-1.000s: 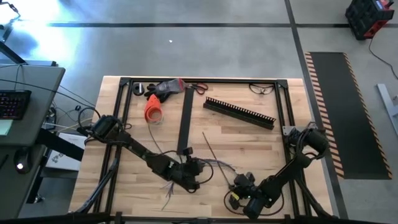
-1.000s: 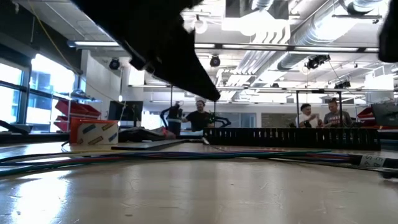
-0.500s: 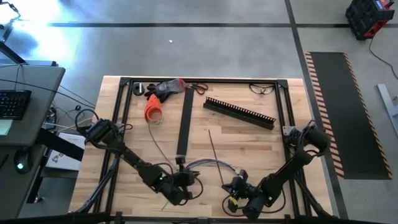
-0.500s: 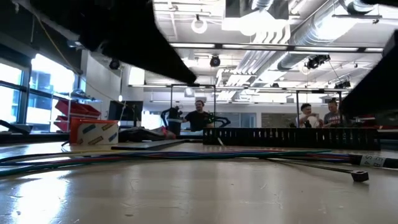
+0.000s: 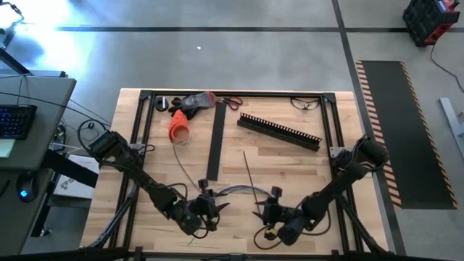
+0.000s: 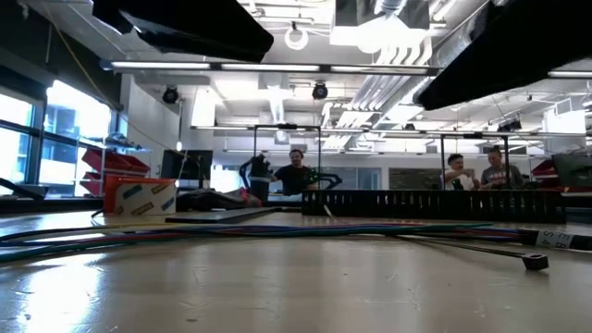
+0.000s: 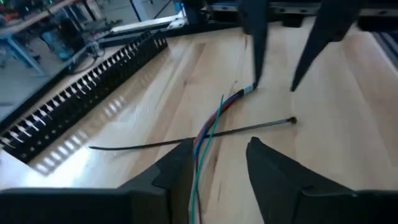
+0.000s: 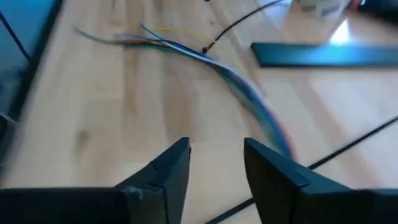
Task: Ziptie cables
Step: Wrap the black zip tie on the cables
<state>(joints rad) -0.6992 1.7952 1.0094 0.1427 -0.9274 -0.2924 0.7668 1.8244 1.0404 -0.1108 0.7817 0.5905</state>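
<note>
Cables point(image 5: 239, 191) — a light, limp, slippery bunch lying near the bench's front edge, between left gripper point(image 5: 206, 206) and right gripper point(image 5: 270, 210), both parted and empty; best gripped mid-bundle, clear of the splayed ends.

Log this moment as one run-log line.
left gripper: open, above cables | right gripper: open, holding nothing | cables: flat on table, unbundled | zip tie: loose under them

Dark jointed arms, tapered black fingers point(image 7: 267, 177)
</note>
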